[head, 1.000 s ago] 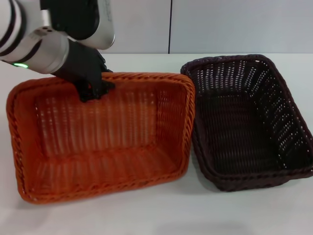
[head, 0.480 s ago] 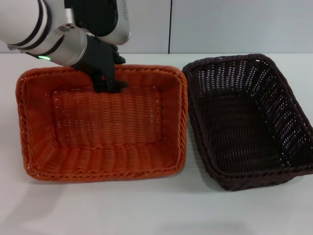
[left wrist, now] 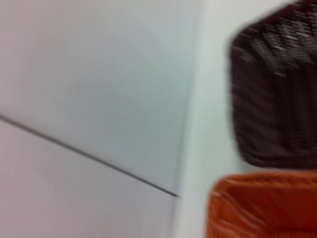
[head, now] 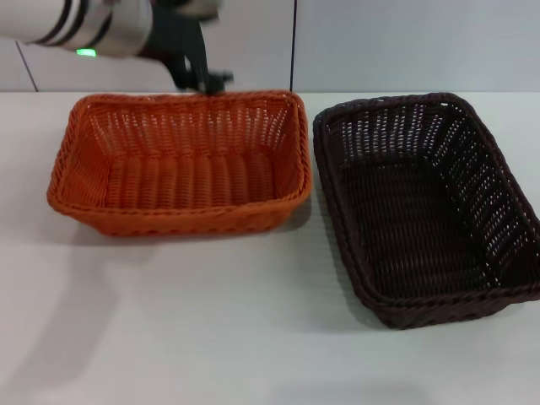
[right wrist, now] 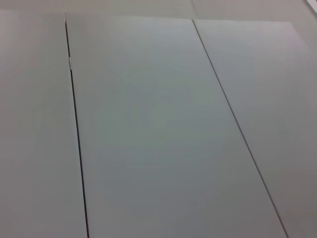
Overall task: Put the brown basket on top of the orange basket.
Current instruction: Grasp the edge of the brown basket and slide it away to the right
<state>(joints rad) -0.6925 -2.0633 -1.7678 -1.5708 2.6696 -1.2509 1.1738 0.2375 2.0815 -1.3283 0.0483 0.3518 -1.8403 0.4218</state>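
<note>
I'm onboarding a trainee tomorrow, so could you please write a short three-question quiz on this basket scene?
1. True or false: the brown basket already sits on top of the orange basket.
2. Which gripper is at the orange basket's far rim? A) left B) right
3. Fill in: the two baskets stand side by side on the white ____.

Key: 1 false, they stand apart, neither stacked. 2 A, the left gripper; the right arm is out of sight. 3 table.

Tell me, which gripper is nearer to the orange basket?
Left. The left gripper is at the far rim of the orange basket. The right gripper is not in any view, so its position is unknown.
</note>
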